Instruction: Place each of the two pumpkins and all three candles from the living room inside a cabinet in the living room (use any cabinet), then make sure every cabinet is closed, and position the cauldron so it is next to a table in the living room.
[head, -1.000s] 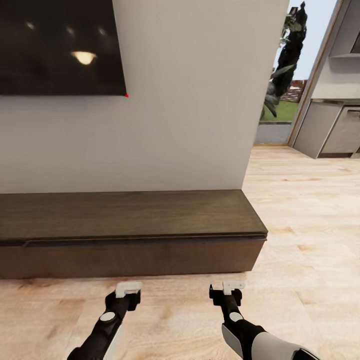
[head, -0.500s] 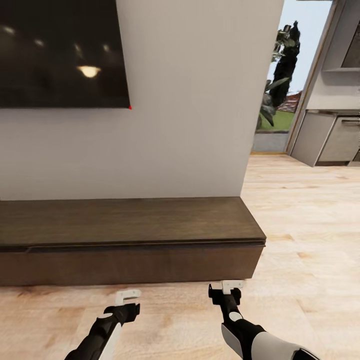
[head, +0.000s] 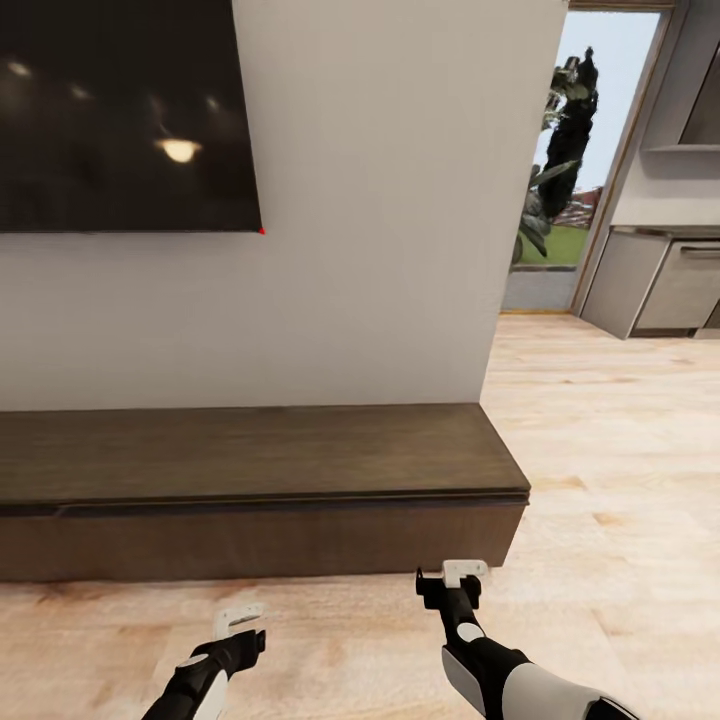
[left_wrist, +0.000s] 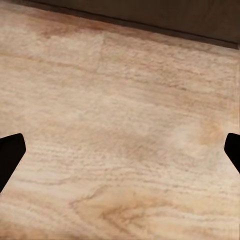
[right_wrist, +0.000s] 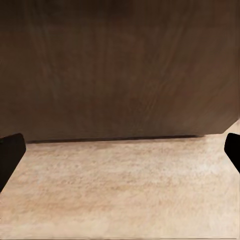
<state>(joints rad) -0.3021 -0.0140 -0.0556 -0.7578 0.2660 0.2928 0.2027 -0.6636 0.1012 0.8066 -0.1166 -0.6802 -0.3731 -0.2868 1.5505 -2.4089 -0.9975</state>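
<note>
Cabinet (head: 260, 470) sits against the pale wall (head: 380, 200), long, low, dark brown, flat top bare, front flush with no drawer pulled out as far as the head view shows; its right end reaches the wall's corner. Above its left part hangs a black screen (head: 120, 110) reflecting ceiling lights. Light wood floor (head: 600, 450) runs in front of the cabinet and off to the right, toward a glass door (head: 560, 170) with greenery beyond and grey kitchen units (head: 660, 280) at far right. Left gripper (head: 238, 615) is low over the floor, near the cabinet front but apart from it, black fingertips pointing forward; left wrist view shows two dark fingertips (left_wrist: 11, 157) at opposite picture edges, wide apart, nothing between them but floor planks, with the cabinet's base (left_wrist: 150, 15) as a dark strip beyond. Right gripper (head: 464, 572) is further forward, just in front of the cabinet's right end, close to its base, not touching; right wrist view shows its fingertips (right_wrist: 11, 155) likewise spread wide and empty, facing the cabinet's dark front panel (right_wrist: 120, 65) with a band of floor below it. Both sets of fingers released, grasping nothing. Both arms dark with white shells, reaching forward from the bottom edge of the head view
</note>
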